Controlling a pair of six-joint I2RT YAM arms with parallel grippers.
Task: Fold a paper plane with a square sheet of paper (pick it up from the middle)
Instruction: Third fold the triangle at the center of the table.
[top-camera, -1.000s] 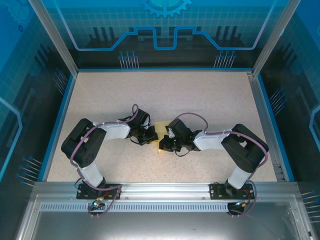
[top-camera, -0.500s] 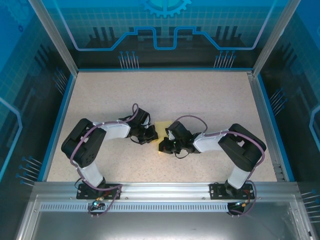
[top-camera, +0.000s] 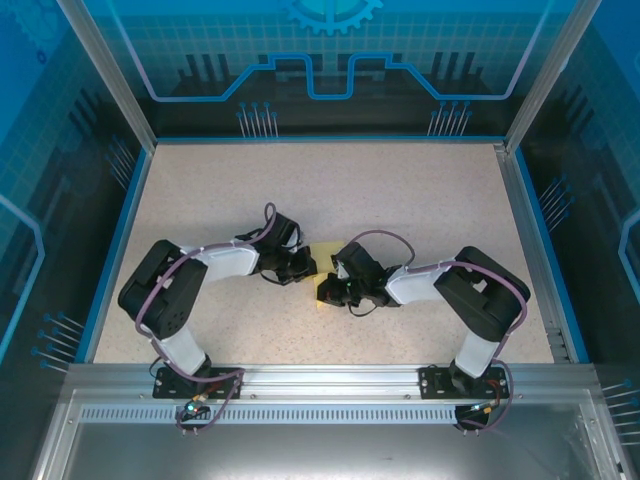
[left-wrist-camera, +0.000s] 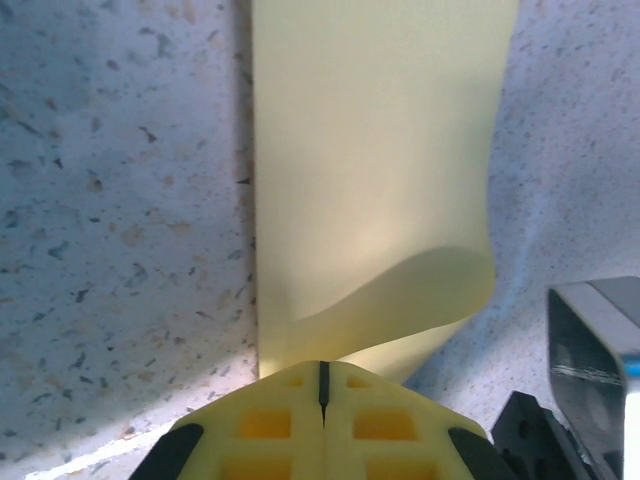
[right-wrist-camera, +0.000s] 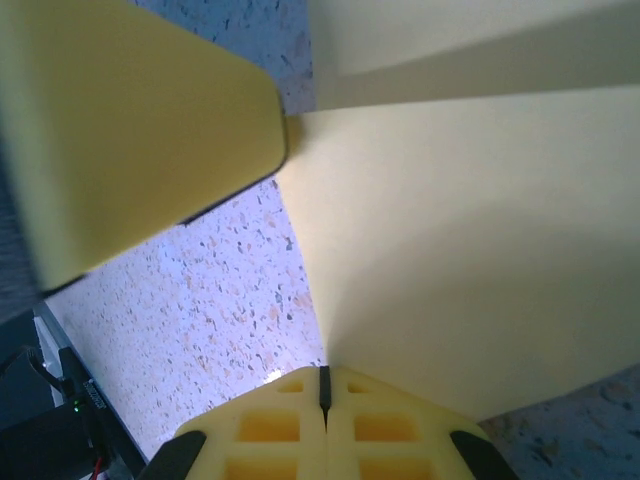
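The square sheet of paper (top-camera: 322, 252) is pale yellow and lies mid-table between both gripper heads. In the left wrist view the paper (left-wrist-camera: 370, 150) stretches ahead, with its near flap curled up and over. My left gripper (left-wrist-camera: 322, 368) is shut, its tips pinching the sheet's near end. In the right wrist view the paper (right-wrist-camera: 470, 250) is raised off the table. Its edge runs straight into the slit of my shut right gripper (right-wrist-camera: 322, 372). The left gripper's finger (right-wrist-camera: 130, 130) looms at the top left of that view, touching the sheet's edge. From above, the left gripper (top-camera: 302, 266) and right gripper (top-camera: 328, 291) nearly meet.
The speckled table (top-camera: 400, 190) is ringed by a blue rim and metal frame posts (top-camera: 105, 75). The right gripper's dark body (left-wrist-camera: 590, 350) sits close at the lower right of the left wrist view. Open tabletop lies behind and to both sides.
The right gripper has hardly moved and still covers part of the paper. The left arm has shifted slightly up. Both stayed shut.
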